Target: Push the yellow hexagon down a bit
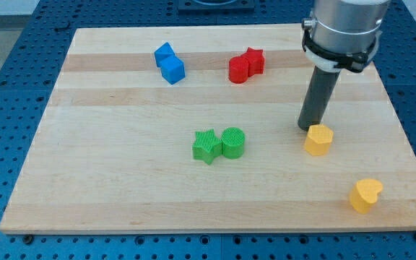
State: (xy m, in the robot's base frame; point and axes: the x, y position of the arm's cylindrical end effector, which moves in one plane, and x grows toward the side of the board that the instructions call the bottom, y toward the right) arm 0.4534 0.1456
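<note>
Yellow hexagon [318, 139] sits on the view's right half of the bench [121, 188], roughly mid-height. My tip [309, 128] is just above it toward the view's top-left, touching or nearly so; can't tell which. End effector is a bare dark rod under a grey metal collar, with no jaws, holding nothing.

Around it:
- Yellow heart [365, 195] lies below and to the right of the hexagon, near the bench's bottom-right corner, clearly apart. It's offset right, not directly below.
- Green star [206, 146] and green cylinder [233, 142] touch each other near centre, well to the left of the hexagon.
- Red pair [246, 65] toward the top: a rounded block and a star-like one, touching. Exact shapes are hard to make out.
- Blue pair [169, 63] at top left: two blocky pieces touching, the lower one cube-like.

Materials: bench is a pale wood board with visible grain and lighter and darker lengthwise strips, lying on a blue perforated base [6, 108]. Blocks look like matte plastic; the green ones show fine ribbing on top.
</note>
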